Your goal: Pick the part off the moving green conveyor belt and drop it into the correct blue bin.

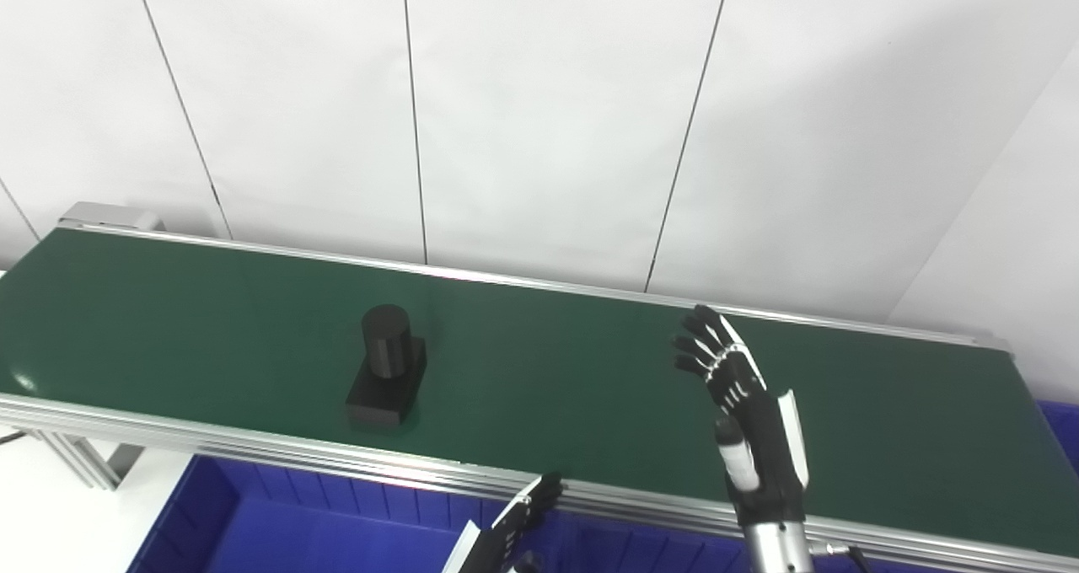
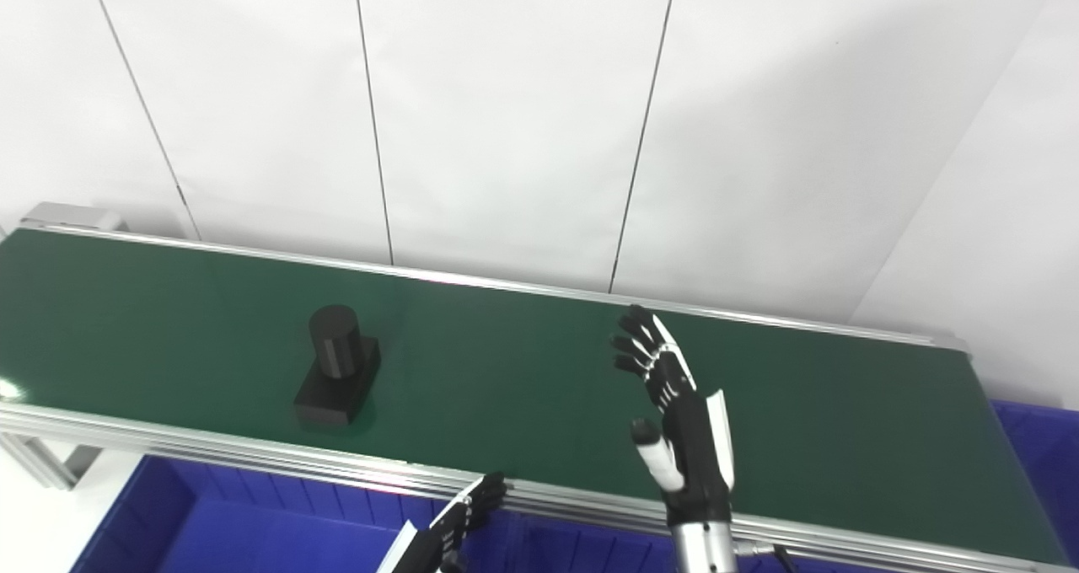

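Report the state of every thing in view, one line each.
black part: upright on the belt, untouched.
green conveyor belt: carrying only the part.
right hand: open, raised over the belt, holding nothing.
left hand: low at the belt's near rail, holding nothing.
blue bin: below the belt's near edge, contents hidden.
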Robot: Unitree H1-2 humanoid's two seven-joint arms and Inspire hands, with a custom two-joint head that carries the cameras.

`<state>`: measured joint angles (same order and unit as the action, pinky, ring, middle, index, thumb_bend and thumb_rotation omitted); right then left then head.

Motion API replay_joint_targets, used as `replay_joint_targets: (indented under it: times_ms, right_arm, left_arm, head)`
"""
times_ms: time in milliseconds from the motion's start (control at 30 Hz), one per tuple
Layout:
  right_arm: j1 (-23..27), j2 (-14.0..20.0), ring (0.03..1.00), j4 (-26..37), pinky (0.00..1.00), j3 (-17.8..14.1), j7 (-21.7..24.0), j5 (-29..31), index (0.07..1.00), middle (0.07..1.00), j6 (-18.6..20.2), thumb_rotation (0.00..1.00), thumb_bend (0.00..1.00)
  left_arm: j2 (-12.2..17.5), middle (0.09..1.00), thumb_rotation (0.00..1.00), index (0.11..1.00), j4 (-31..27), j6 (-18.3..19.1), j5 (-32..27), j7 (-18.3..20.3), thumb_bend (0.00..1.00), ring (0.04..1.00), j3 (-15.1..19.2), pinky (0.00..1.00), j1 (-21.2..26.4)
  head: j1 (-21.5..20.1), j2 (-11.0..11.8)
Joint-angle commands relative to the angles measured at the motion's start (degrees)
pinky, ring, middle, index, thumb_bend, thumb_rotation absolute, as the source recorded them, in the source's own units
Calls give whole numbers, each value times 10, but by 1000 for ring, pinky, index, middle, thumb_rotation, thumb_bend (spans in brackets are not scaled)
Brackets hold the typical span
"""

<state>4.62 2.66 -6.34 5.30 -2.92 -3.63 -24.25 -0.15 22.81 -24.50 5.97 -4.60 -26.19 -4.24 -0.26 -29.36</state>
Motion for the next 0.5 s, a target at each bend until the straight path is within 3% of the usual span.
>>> replay_joint_targets:
  times_ms: [0,133,467]
  right_arm:
    - [27,-6,811,0,758,-5,3,4,893,863,-21,904,790]
    - [49,-10,816,-27,772,-8,11,18,891,865,-16,865,777]
    - [97,-21,801,-87,741,-11,-2,-18,886,862,-3,889,829]
  left_arm:
    - [-4,909,1000,918,-22,-24,5,8,821,941,0,913,7]
    - [-1,905,1000,915,-33,-24,3,13,817,941,2,918,-2]
    - [11,907,1000,914,-76,-24,9,22,784,960,5,956,-42]
  head:
    - [0,-1]
    - [7,-6]
    - [14,-16]
